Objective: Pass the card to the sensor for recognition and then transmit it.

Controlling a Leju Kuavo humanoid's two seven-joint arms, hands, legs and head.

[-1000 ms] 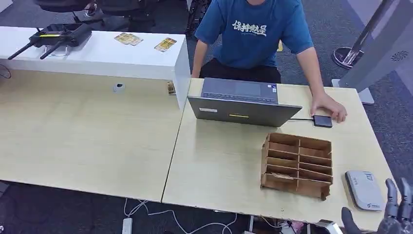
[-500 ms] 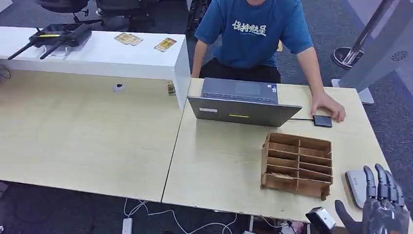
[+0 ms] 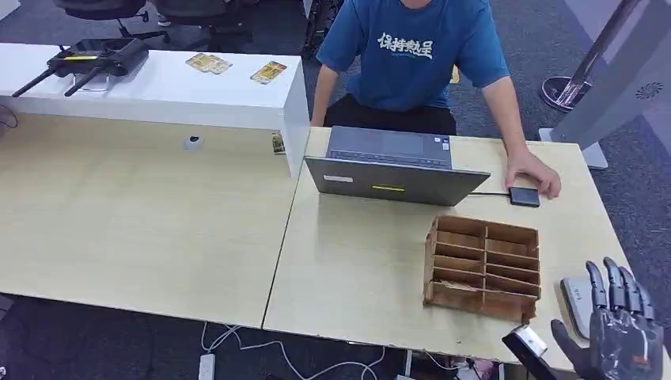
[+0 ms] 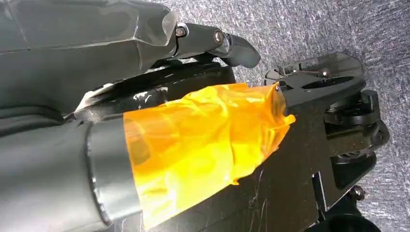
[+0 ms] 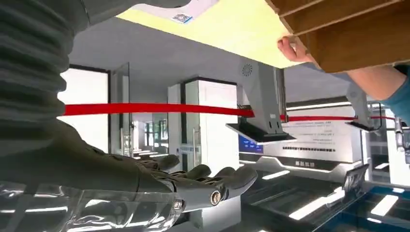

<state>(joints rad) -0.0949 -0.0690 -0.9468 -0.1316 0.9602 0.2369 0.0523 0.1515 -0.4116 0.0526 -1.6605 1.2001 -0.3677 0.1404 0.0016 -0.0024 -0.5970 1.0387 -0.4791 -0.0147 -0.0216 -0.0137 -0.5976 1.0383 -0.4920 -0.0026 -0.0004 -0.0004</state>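
- My right hand (image 3: 621, 336) is raised at the near right corner of the pale wooden table (image 3: 356, 269), dark fingers (image 3: 613, 289) straight, slightly apart and empty — nothing held.
- In the right wrist view that same hand (image 5: 193, 186) shows its fingers extended side by side, with the table top across the top of the picture.
- The flat white rounded sensor box (image 3: 581, 301) lies on the table just beyond my right hand, partly hidden behind the fingers.
- Just left of the sensor stands the brown wooden compartment rack (image 3: 483, 269), tilted open toward me; I cannot tell whether a card lies in any slot.
- Farther off, a grey laptop (image 3: 392, 168) sits with its lid back toward me, and a person in a blue shirt (image 3: 411, 55) is seated behind it.
- That person's hand (image 3: 534, 172) rests beside a small black square device (image 3: 524, 196) cabled to the laptop.
- On the white raised counter (image 3: 158, 87) at far left lie several yellowish cards (image 3: 210, 62) and a black router with antennas (image 3: 91, 59).
- My left hand: the left wrist view looks at dark parts and orange tape, so I cannot tell how its fingers lie.
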